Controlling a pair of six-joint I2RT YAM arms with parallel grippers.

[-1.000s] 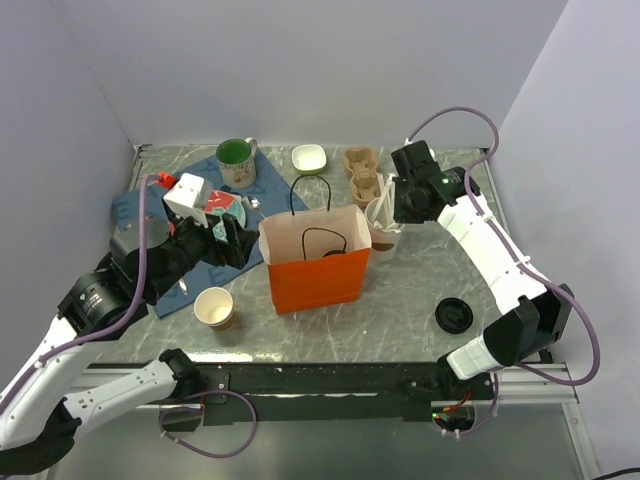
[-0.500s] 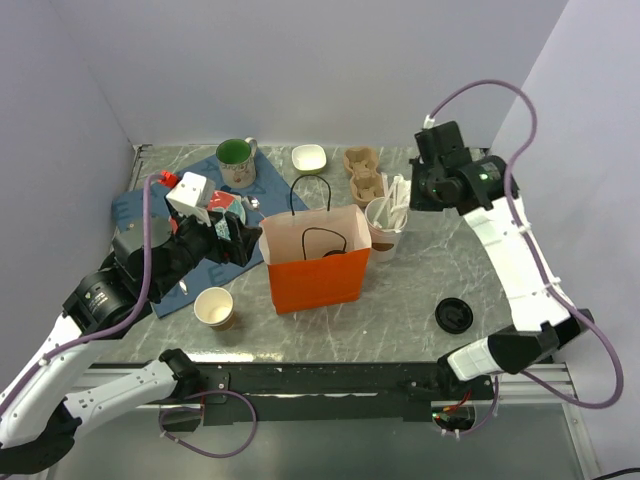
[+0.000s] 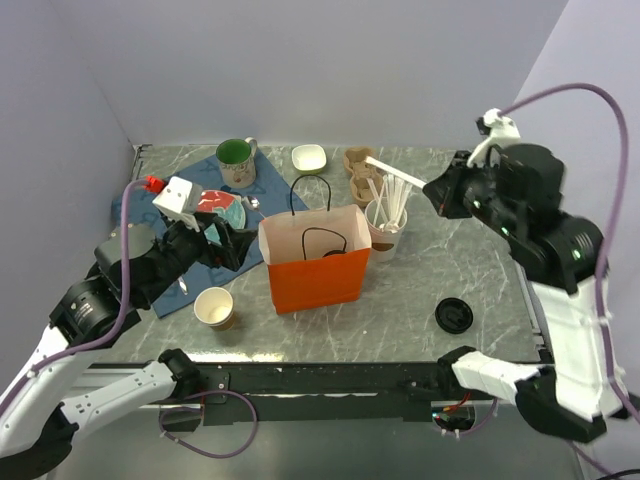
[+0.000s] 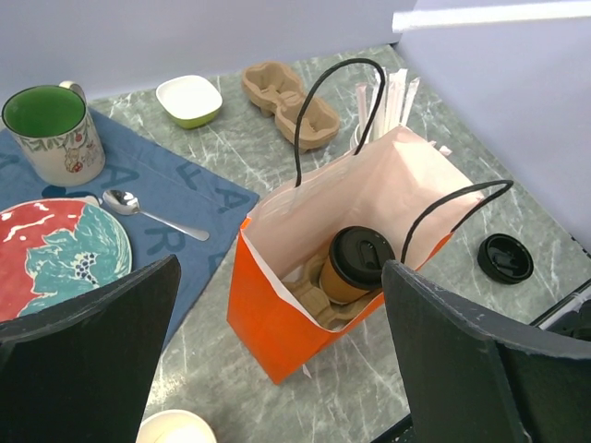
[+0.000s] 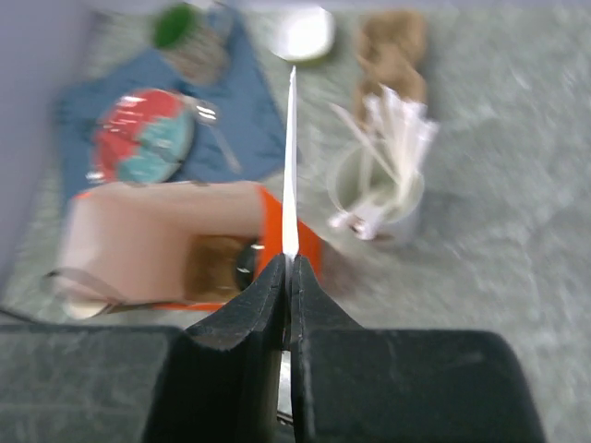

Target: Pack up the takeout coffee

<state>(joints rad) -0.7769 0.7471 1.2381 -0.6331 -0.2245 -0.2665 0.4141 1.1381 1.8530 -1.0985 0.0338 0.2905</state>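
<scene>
Coffee (image 4: 358, 261) stands in bag (image 4: 268, 332); our right tool (image 5: 287, 269) pinches a straw (image 5: 292, 166), likely to add; left tool (image 4: 282, 277) spread at nine o'clock.

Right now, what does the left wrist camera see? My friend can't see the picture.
An orange paper bag stands open on a grey table, with the takeout coffee, a brown cup with a black lid, inside it. Around it are a cardboard cup carrier, a white bowl, a green mug, a spoon, a patterned plate and a loose black lid.
</scene>
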